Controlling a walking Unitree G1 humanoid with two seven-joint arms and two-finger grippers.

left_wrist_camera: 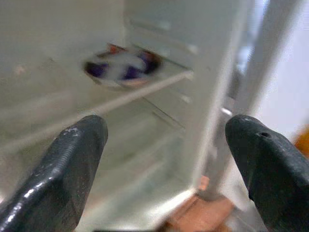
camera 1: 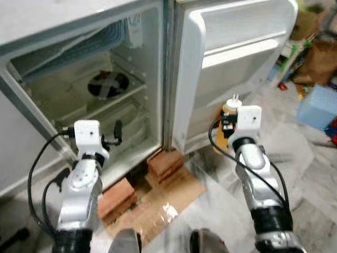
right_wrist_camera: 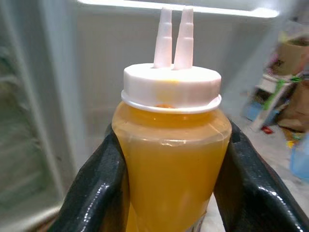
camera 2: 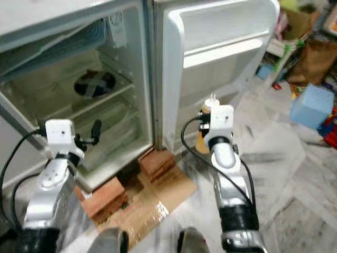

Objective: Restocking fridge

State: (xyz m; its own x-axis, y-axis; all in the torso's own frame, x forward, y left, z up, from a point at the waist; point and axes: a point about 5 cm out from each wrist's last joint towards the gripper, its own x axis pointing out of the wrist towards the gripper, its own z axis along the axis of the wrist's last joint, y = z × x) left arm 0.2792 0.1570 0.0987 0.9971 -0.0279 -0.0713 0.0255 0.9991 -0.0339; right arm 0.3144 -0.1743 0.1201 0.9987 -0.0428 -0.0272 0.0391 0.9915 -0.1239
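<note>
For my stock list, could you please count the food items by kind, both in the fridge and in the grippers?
Bowl on the fridge shelf: 1
Squeeze bottle of orange sauce, held in the right gripper: 1
Total: 2

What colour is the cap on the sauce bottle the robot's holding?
White, with two white nozzles; the bottle below the cap is orange-yellow. The right wrist view shows it best.

A yellow-orange squeeze bottle [right_wrist_camera: 171, 159] with a white two-spouted cap sat between black fingers [right_wrist_camera: 96, 183], before a white fridge [camera 1: 231, 58] propped on reddish bricks [camera 1: 164, 162], a light-blue box [camera 1: 318, 105] far right.
</note>
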